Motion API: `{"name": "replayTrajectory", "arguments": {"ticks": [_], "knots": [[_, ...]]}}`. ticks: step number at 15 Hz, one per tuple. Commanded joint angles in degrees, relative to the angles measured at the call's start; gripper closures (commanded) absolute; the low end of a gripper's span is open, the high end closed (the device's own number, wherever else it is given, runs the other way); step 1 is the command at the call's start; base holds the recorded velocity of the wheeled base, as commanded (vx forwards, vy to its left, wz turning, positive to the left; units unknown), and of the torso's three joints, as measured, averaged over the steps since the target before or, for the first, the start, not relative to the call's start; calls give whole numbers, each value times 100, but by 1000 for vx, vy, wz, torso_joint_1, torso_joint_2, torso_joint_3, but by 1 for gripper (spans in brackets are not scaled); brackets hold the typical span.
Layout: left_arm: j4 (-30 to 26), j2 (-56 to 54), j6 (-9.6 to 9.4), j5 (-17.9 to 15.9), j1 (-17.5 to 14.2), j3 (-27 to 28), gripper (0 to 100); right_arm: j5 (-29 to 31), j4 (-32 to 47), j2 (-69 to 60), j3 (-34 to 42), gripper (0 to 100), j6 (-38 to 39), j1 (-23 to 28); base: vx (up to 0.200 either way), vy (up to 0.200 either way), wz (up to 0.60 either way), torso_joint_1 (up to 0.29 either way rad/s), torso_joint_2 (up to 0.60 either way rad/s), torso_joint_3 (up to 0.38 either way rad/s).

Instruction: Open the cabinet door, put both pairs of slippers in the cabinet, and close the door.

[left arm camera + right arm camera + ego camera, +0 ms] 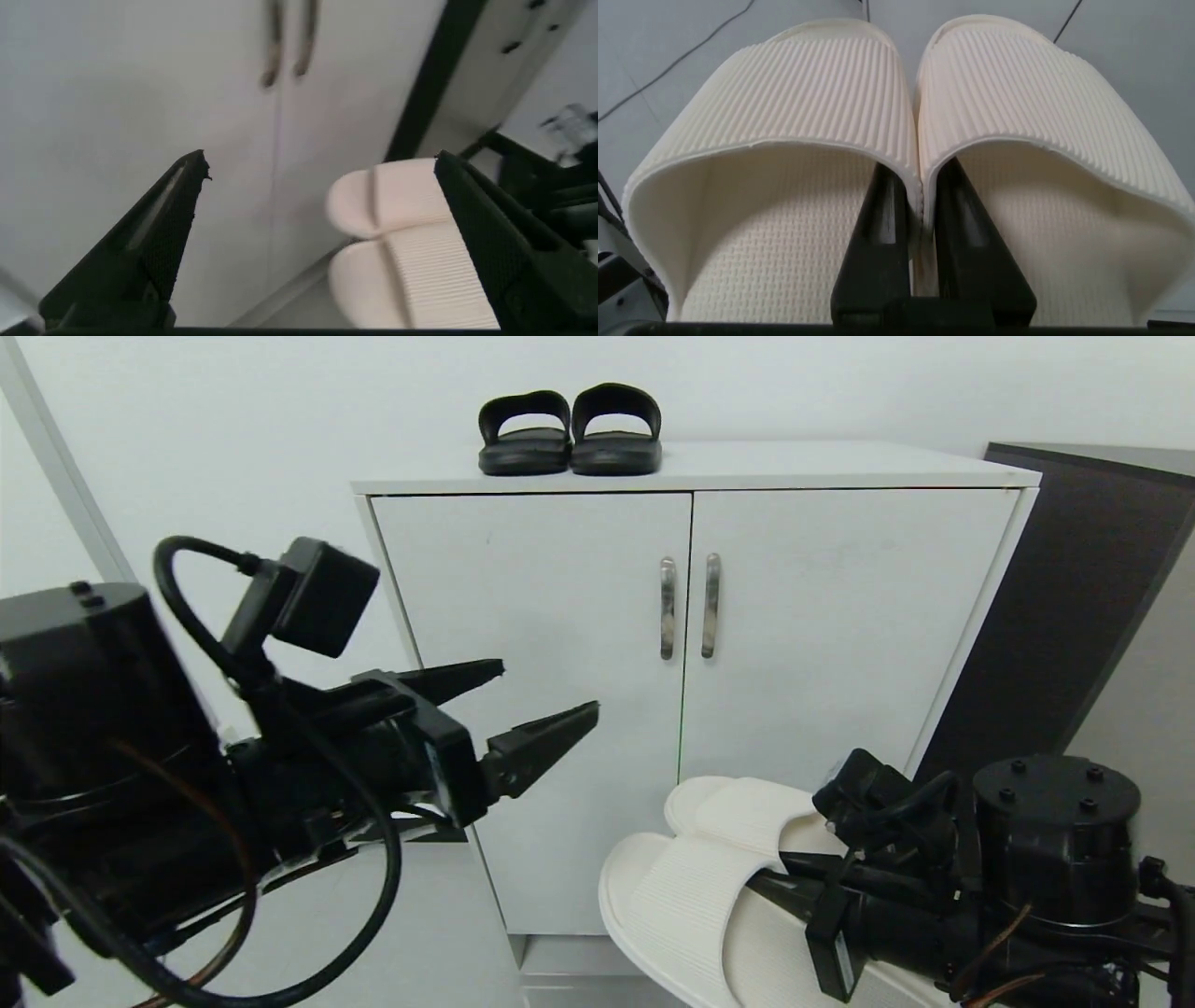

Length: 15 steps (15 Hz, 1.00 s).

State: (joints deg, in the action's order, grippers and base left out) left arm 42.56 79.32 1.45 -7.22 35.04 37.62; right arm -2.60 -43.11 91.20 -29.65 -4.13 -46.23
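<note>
A white two-door cabinet [840, 616] stands before me with both doors shut, its two metal handles [689, 607] side by side at the middle seam. A pair of black slippers [569, 429] rests on its top, toward the left. My left gripper [550, 686] is open and holds nothing, level with the left door below the handles [288, 42]; it also appears as the left gripper [320, 161]. My right gripper [920, 201] is shut on the inner straps of a pair of white slippers [813, 103], held low in front of the right door as the white slippers [691, 887] [411, 261].
A dark panel [1074, 597] stands right of the cabinet. A pale slanted post [56, 457] runs along the wall at far left. A plain white wall is behind, and light floor lies below the cabinet base.
</note>
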Motion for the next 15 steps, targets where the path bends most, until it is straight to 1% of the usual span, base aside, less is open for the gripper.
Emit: {"name": "replayTrajectory", "arguments": {"ticks": [1,2,3,5,6,7,8,9,10,11,12,13,14,15], "knots": [[-2,716,13,-113,223,553,0,-4,-5,3,20,100,0,-9,0,0,0,0,0,0],[-28,901,31,-342,232,800,0,-4,-5,3,20,100,0,-9,0,0,0,0,0,0],[-90,1024,110,-509,241,1002,0,-4,4,12,29,100,0,-9,0,0,0,0,0,0],[-406,1314,382,-913,232,1582,0,-4,-5,21,47,100,0,-9,0,0,0,0,0,0],[-529,1419,576,-1177,232,1810,0,-4,4,21,47,100,9,-9,0,0,0,0,0,0],[-617,1489,734,-1326,232,1968,0,-4,4,21,47,100,9,-9,0,0,0,0,0,0],[-758,1621,971,-1563,232,2258,0,-4,-5,21,56,100,35,-9,0,0,0,0,0,0],[-925,1753,1103,-1651,232,2557,0,-4,-5,3,64,100,35,-9,0,0,0,0,0,0],[-1004,1797,1147,-1669,232,2663,0,-4,-5,-6,64,100,44,-9,0,0,0,0,0,0],[-1197,1982,1279,-1845,232,3058,0,-4,-5,-14,91,100,35,0,0,0,0,0,0,0],[-1241,2043,1367,-1915,232,3181,0,-13,-5,-14,91,100,44,0,0,0,0,0,0,0],[-1320,2237,1665,-2029,223,3542,0,-13,4,-6,91,100,44,0,0,0,0,0,0,0],[-1329,2377,1718,-2021,205,3735,0,-13,-5,-6,91,100,44,0,0,0,0,0,0,0],[-1338,2509,1718,-2003,161,3876,0,-13,-5,-6,91,100,44,0,0,0,0,0,0,0]]}}
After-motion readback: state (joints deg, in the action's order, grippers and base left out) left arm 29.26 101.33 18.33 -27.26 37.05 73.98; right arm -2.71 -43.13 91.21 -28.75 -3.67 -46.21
